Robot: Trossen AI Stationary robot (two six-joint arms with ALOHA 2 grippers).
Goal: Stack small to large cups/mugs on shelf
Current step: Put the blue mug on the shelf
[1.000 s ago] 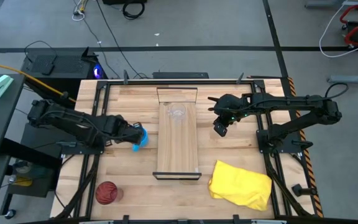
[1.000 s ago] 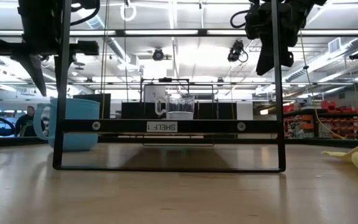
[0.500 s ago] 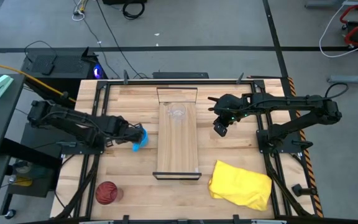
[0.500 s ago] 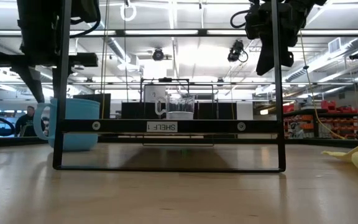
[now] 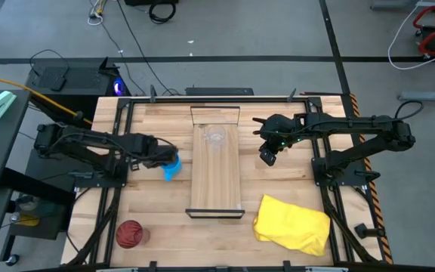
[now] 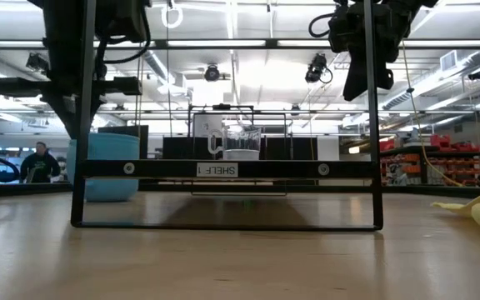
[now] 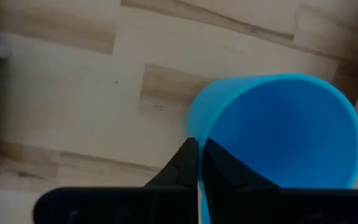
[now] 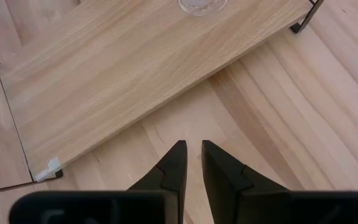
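Note:
The blue mug [image 5: 171,169] stands upright on its base on the table, left of the shelf [image 5: 216,181]. My left gripper [image 5: 164,159] is above it, shut on its rim. The clear cup [image 5: 216,137] stands on the shelf's far part. The dark red cup [image 5: 129,234] stands near the table's front left corner. My right gripper [image 5: 266,156] hangs above the table to the right of the shelf. Its fingers [image 8: 178,163] stand a narrow gap apart with nothing between them. My left gripper holds the blue mug by its rim [image 7: 194,132], on the side away from the shelf. It pinches the wall, one finger [image 7: 180,163] outside and the other [image 7: 224,163] inside the mug. The fingers come from above, pointing down. The mug stands upright on the table [image 6: 102,197].
A crumpled yellow cloth [image 5: 291,224] lies at the front right of the table. The shelf's dark end brackets [image 6: 80,117] rise at its near and far ends. Bare tabletop [image 5: 149,204] lies between the mug and the red cup.
My left gripper has moved a little toward the table's right edge, over the blue mug, and has shut on its rim. The mug still stands on the table, and its handle no longer shows in the low view.

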